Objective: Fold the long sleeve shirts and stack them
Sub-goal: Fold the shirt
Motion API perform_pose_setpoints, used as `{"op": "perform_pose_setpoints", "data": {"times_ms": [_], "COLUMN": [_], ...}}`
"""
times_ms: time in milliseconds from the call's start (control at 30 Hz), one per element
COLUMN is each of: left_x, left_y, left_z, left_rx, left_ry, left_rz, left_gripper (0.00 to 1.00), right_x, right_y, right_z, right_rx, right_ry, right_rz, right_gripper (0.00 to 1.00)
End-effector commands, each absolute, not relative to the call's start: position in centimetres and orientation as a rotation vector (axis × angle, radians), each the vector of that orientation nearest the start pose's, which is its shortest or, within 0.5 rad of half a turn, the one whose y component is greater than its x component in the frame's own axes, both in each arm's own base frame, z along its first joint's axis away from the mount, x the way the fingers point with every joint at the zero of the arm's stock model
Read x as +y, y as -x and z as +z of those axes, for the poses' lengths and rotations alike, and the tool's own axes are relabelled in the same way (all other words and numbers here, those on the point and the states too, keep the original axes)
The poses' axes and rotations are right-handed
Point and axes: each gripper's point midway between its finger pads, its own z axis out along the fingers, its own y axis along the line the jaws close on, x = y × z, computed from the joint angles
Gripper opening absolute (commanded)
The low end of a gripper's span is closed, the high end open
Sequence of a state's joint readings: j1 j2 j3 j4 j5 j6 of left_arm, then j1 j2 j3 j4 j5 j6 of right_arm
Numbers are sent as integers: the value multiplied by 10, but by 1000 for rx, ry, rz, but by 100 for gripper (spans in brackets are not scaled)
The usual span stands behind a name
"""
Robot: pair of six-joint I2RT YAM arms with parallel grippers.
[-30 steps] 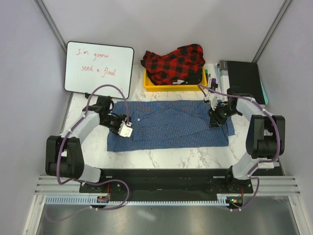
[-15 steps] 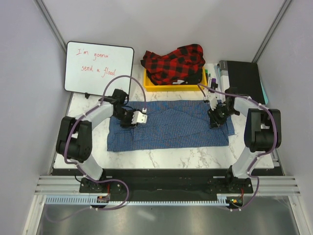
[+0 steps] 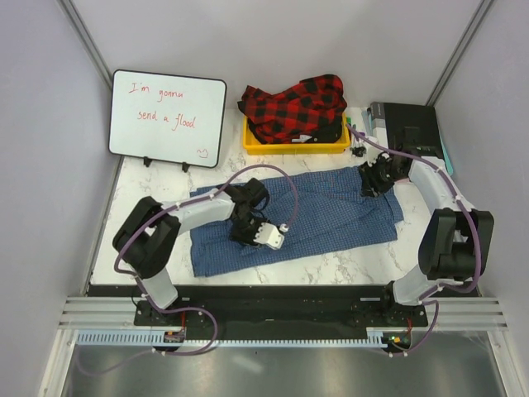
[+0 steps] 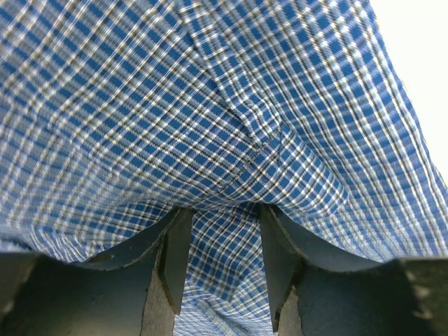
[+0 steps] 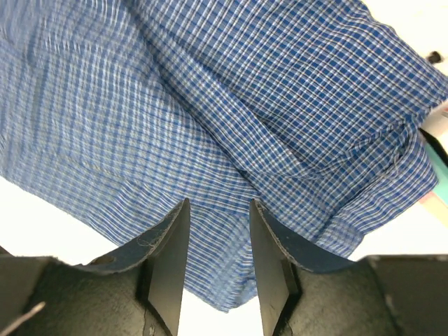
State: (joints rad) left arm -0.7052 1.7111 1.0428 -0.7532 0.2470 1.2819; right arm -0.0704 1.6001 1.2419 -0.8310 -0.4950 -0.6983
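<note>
Left gripper (image 3: 271, 236) has swept from the blue shirt's (image 3: 339, 217) left edge to its near middle. Shirt lies skewed mid-table. Left jaws half apart over bunched cloth, hold cannot be told. Right gripper (image 3: 374, 180) at the far right corner, jaws apart, empty. Risk: a loose pinch lets the fold slip and flop back.

1. The blue checked shirt (image 4: 210, 105) fills nearly the whole view, its seam puckered near the middle
2. The left gripper (image 4: 221, 220) has its fingers (image 4: 171, 266) apart, cloth draped over their tips
3. Pale table (image 4: 420, 56) shows top right
</note>
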Motion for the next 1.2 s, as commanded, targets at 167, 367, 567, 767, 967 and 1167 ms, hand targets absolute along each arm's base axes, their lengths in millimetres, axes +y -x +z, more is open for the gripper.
{"op": "perform_pose_setpoints", "data": {"times_ms": [167,367,567,767,967,1167], "left_x": [-263,-272,-195,-142,-127,-145], "left_y": [-120,-174,-258,-289,-261,-235], "left_z": [46,114,91,89,88,56], "left_rx": [-1727,-2072,-2377,-2577,-2483,-2308], "left_ry": [2511,2357,2324,2163,2285,2388], "left_rz": [758,1096,786,784,781,682], "left_gripper": [50,50,49,49,49,49], "right_x": [23,29,59,103,162,185], "right_y": [-334,-336,-338,-352,-372,-385], "right_z": [93,71,39,7,5,30], "right_rx": [2551,2581,2596,2588,2481,2394], "right_ry": [846,848,956,1084,1250,1318], "right_rz": [379,322,256,224,209,171], "right_gripper": [44,43,43,42,42,45]}}
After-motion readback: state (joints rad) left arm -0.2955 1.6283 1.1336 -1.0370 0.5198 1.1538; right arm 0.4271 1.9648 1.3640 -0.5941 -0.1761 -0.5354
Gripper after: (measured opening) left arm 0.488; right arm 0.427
